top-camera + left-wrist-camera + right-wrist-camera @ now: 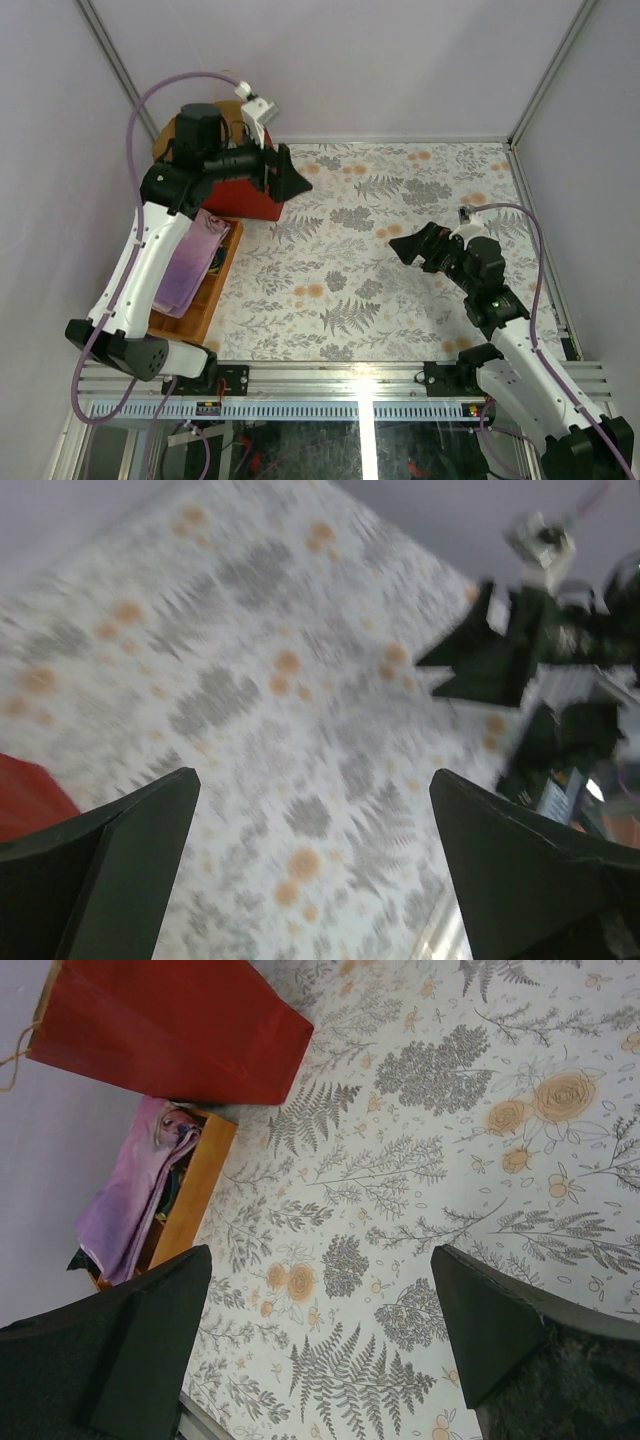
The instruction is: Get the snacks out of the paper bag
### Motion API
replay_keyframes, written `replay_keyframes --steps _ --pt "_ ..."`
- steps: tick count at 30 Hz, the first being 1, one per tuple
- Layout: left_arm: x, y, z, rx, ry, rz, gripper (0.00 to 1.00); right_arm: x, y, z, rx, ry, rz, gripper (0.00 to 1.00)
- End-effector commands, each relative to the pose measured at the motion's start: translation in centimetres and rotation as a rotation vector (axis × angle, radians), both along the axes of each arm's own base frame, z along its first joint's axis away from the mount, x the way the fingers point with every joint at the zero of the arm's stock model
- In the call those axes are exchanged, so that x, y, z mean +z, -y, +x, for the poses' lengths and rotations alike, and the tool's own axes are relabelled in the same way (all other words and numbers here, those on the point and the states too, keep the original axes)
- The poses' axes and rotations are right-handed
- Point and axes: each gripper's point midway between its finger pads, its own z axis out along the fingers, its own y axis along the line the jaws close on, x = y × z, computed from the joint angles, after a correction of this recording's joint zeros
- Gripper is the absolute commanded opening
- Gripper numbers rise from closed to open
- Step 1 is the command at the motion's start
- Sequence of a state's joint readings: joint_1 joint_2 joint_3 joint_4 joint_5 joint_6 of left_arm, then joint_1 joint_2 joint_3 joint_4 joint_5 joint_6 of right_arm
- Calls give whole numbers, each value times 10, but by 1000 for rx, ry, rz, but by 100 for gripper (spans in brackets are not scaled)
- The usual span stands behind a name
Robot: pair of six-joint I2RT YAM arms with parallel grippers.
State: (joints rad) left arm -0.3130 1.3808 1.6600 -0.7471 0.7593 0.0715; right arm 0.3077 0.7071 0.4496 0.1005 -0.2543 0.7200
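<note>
- Pale walls close in a counter [400, 300] covered with a fern-and-flower print.
- The paper bag [250, 200] sits at the far left corner. From above, our left arm hides most of it, and the right wrist view cuts off its mouth, so we cannot make out any snacks.
- A wooden tray [215, 290] on the left edge holds a purple cloth [185, 265] that covers what lies beneath.
- The left fingers [292, 178] gape wide and empty just beside the bag; that wrist view is blurred.
- The right fingers [410, 247] gape wide and empty a little right of the counter's middle.

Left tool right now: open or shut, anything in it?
Open and empty. The left tool shows its fingers wide apart in its wrist view, only patterned table between them.
</note>
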Motion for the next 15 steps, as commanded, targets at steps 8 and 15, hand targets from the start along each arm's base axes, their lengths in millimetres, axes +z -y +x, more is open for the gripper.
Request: replay_keyframes --steps 8,15 --pt "216 -72 123 669 585 -409 100 64 1 6 10 39 -59 100" --pt "208 -131 195 1081 577 -572 100 86 8 -5 -1 107 -66 99"
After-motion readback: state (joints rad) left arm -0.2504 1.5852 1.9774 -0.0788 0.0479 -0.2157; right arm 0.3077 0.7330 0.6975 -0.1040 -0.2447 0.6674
